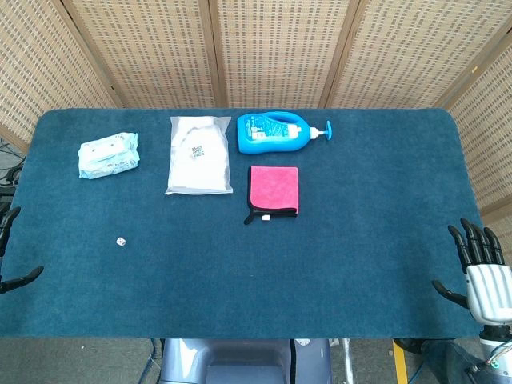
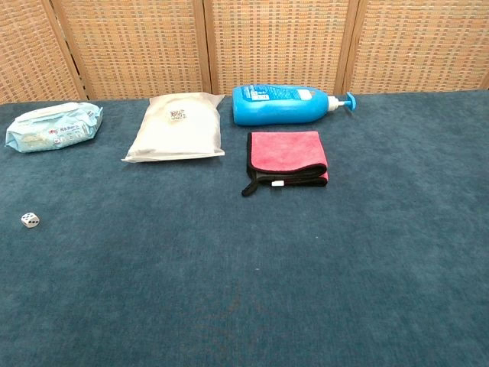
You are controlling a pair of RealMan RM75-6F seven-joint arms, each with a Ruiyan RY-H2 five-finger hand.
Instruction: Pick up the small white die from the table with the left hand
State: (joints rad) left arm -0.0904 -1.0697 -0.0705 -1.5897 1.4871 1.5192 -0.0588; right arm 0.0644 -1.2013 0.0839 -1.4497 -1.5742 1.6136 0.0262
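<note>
One small white die with dark pips lies flat on the blue cloth of the table, toward its left side and near the front. It sits alone, well apart from everything else there. Nothing touches it. The pip count cannot be read.

Left hand mostly cut off by frame edge; die pips unreadable

Bright, even light from overhead; shadows stay faint and short beside the glossy blue plastic pump bottle, everything reasonably sharp.
</note>
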